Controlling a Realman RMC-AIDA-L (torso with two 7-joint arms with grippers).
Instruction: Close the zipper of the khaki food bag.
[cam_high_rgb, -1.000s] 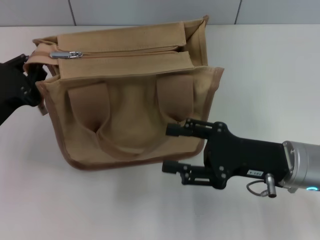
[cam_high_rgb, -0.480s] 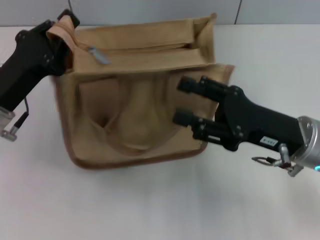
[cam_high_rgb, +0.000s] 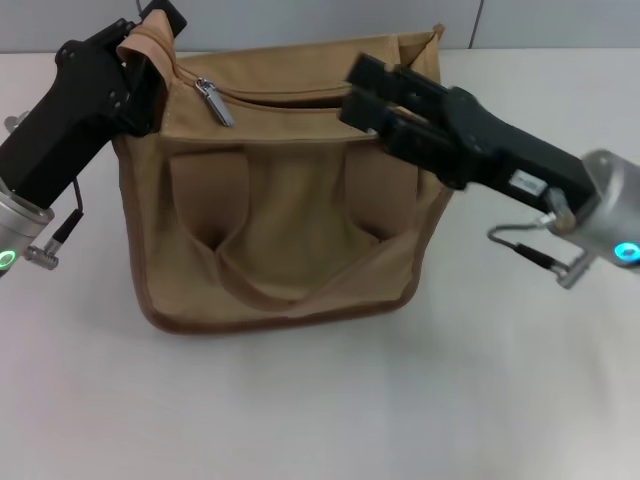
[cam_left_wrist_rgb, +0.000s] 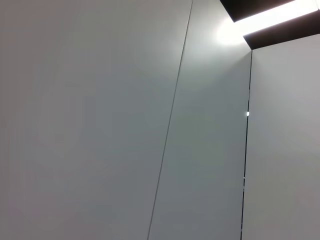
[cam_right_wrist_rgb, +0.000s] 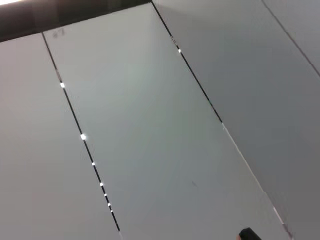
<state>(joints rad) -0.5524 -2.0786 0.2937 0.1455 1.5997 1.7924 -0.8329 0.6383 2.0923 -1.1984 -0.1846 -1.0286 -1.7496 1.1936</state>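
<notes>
Nearest the robot, the white counter (cam_high_rgb: 320, 400) lies bare in front of the khaki food bag (cam_high_rgb: 285, 240), which sits toward the far middle with its front face, one wide looped strap handle and darker piping turned forward. Its canvas sags and creases between the sides of the handle, so it will likely handle as light, soft and floppy: a pull on the tab would probably drag the whole top panel unless the cloth behind it is held taut. Along the top panel runs the zipper (cam_high_rgb: 290, 97), whose silver pull tab (cam_high_rgb: 214, 101) sits near the robot's left end; the track beyond it toward the right looks parted, though not clearly. That small metal tab is the sensible place to pinch, being hard and probably slippery. At the left top corner the left claw (cam_high_rgb: 150, 45) is pinching a fold of fabric, lifting that end. Over the right part of the top, the right claw (cam_high_rgb: 375, 95) hangs with its fingers spread, holding nothing, close to the panel; contact cannot be judged. Room is open on the counter on both sides of the bag; the wall panels (cam_left_wrist_rgb: 100, 120) stand close behind it, which leaves less room at the back.
</notes>
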